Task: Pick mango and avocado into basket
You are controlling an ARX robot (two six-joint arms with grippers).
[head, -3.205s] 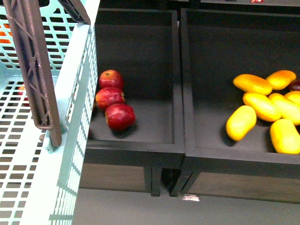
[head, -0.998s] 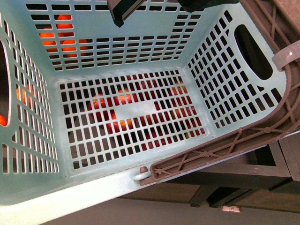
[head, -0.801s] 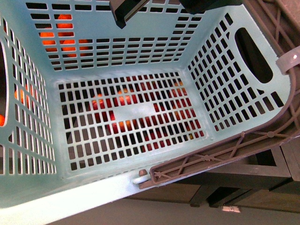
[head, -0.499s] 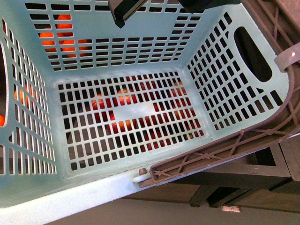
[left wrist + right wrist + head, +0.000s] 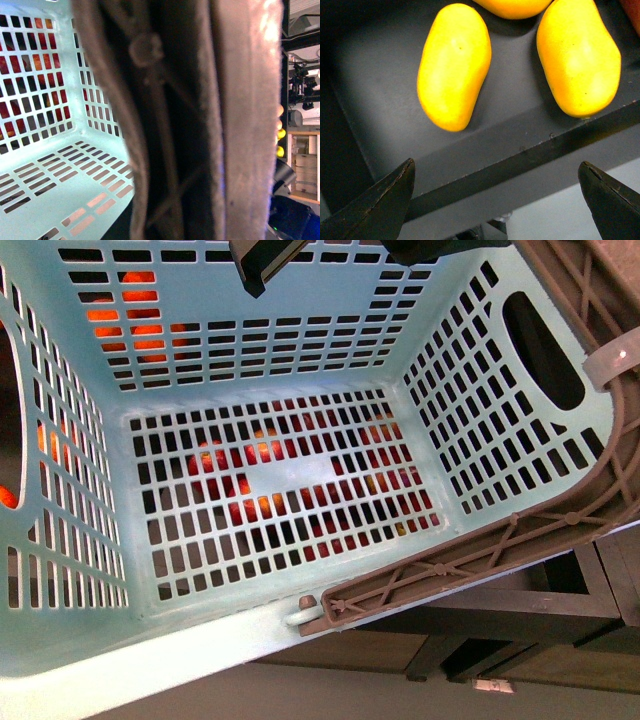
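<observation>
The light teal basket (image 5: 150, 660) fills the front view, tilted, and nothing lies inside it. Its brown ribbed handle (image 5: 480, 555) hangs along the lower right rim, with a white zip tie (image 5: 612, 358). In the left wrist view the handle (image 5: 200, 120) blocks the middle; my left gripper is shut on it, fingers hidden. My right gripper (image 5: 497, 200) is open above the front lip of a black bin (image 5: 520, 155). Two yellow mangoes (image 5: 454, 65) (image 5: 579, 57) lie just beyond the lip, and a third (image 5: 512, 6) is cut off. The avocado is out of view.
Red and orange fruit (image 5: 215, 460) shows through the basket's slotted floor, and more orange fruit (image 5: 130, 325) through its far wall. A dark shelf frame (image 5: 520, 610) and grey floor (image 5: 350, 695) sit below the basket. A reddish fruit (image 5: 632, 10) is at the upper right corner of the right wrist view.
Earlier the basket hung at the left, leaving apples and mangoes in sight; now it covers the front view. Over the last second it only sways slightly.
</observation>
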